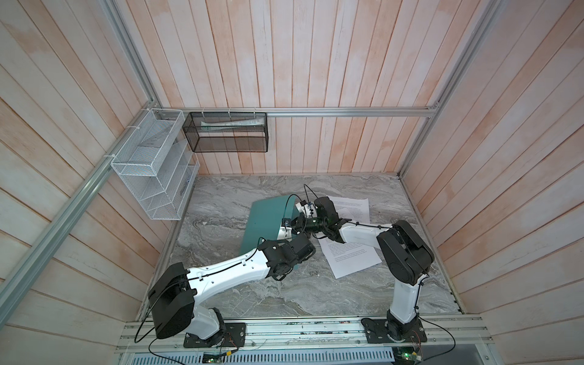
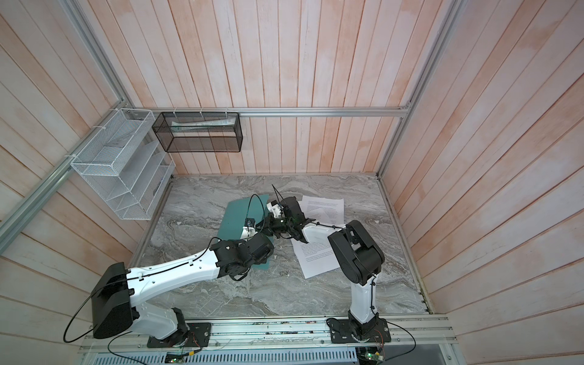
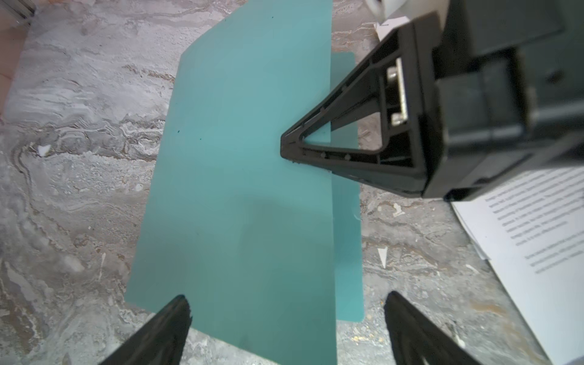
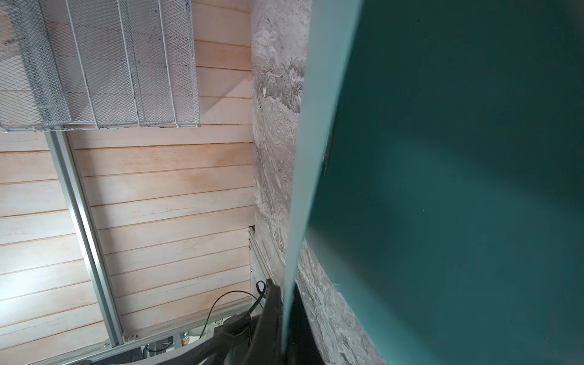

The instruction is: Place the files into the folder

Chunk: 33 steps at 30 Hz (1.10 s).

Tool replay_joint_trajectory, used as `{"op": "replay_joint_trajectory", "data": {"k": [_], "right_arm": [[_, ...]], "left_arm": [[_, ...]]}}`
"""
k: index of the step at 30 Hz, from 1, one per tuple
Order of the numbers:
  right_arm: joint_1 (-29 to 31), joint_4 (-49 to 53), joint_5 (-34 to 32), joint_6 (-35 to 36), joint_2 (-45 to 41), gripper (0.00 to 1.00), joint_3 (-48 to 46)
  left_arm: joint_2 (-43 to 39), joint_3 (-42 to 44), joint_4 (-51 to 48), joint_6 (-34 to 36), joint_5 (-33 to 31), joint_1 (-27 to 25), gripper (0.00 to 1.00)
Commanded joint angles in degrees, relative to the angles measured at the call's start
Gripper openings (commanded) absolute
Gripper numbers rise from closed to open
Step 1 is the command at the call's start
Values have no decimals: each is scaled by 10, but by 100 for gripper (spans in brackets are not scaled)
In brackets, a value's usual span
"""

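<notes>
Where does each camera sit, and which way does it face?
Top views: high behind the robot, looking down at the table, left arm, right arm, folder, files.
Left wrist: on the left arm, looking down at the folder; its open left tool shows.
Right wrist: on the right arm, looking along the lifted cover toward the rack; right tool shows.
Shared: left wrist sees the right tool pinching the cover.

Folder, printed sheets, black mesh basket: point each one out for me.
folder point(image 1: 265, 221): in a top view, middle of lifted cover.
printed sheets point(image 1: 347, 256): in a top view, nearer sheet's text.
black mesh basket point(image 1: 227, 143): in a top view, front mesh wall.
</notes>
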<state>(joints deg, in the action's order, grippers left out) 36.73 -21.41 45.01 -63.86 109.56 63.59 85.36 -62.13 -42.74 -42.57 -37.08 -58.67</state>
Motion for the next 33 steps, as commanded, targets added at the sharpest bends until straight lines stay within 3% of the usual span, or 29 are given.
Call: {"op": "replay_joint_trajectory", "data": {"k": [1, 9, 14, 21, 28, 33], "right_arm": [[5, -13, 5, -2, -22, 0, -6], [6, -49, 29, -23, -38, 0, -24], [6, -64, 51, -25, -47, 0, -30], [5, -97, 79, -39, -57, 0, -41], [-15, -113, 120, -34, -56, 0, -15], [-53, -178, 148, -71, -64, 42, -16]], "left_arm": [[20, -26, -23, 14, -46, -2, 92], [30, -20, -19, 8, -61, -3, 69], [15, 4, 2, 3, -62, -2, 49], [13, 3, -7, -2, -67, -1, 0], [11, -26, -26, 0, -43, 0, 0], [-8, -50, -35, 11, 0, 5, 0]]}}
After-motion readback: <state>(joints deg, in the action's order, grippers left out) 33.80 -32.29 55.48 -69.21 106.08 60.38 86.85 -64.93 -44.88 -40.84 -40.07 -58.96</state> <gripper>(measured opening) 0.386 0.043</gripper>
